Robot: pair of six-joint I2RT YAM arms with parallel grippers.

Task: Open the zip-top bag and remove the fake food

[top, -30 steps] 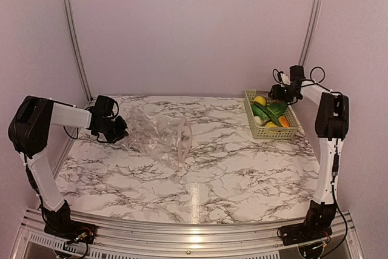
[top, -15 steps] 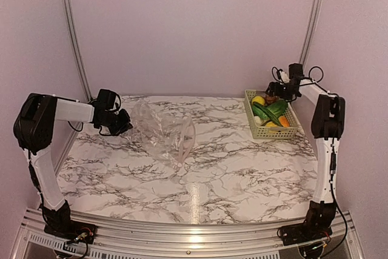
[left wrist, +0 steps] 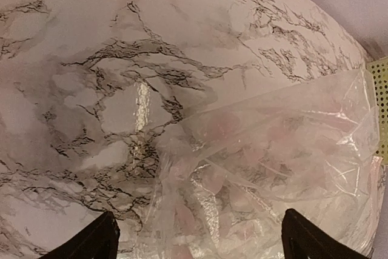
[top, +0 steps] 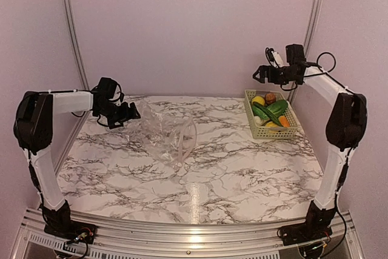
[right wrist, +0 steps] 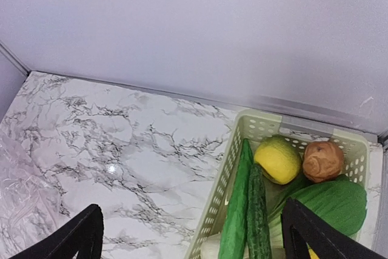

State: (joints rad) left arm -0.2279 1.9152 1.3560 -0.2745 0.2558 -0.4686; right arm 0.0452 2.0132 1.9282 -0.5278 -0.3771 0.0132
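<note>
The zip-top bag point(top: 162, 131) lies crumpled and see-through on the marble table left of centre, its whitish zip strip point(top: 183, 139) toward the middle. It looks empty. My left gripper point(top: 131, 113) hovers open at the bag's left edge; in the left wrist view the bag point(left wrist: 273, 162) spreads under the gripper point(left wrist: 197, 244), with nothing pinched. The fake food point(top: 270, 110) sits in the pale green basket point(top: 250, 113): lemon point(right wrist: 277, 159), brown round piece point(right wrist: 323, 160), long green pod point(right wrist: 239, 210), leafy green point(right wrist: 333, 201). My right gripper point(top: 260, 74) hangs open and empty, raised above the basket's far left corner point(right wrist: 193, 241).
The basket point(right wrist: 254, 125) stands at the back right, near the wall and the right upright rail point(top: 310, 28). Another rail point(top: 71, 34) rises at the back left. The purple back wall runs close behind both grippers.
My left gripper has opened, let go of the bag's edge and shifted right. My right gripper has opened wider, left the brown piece in the basket and risen up and to the left.
</note>
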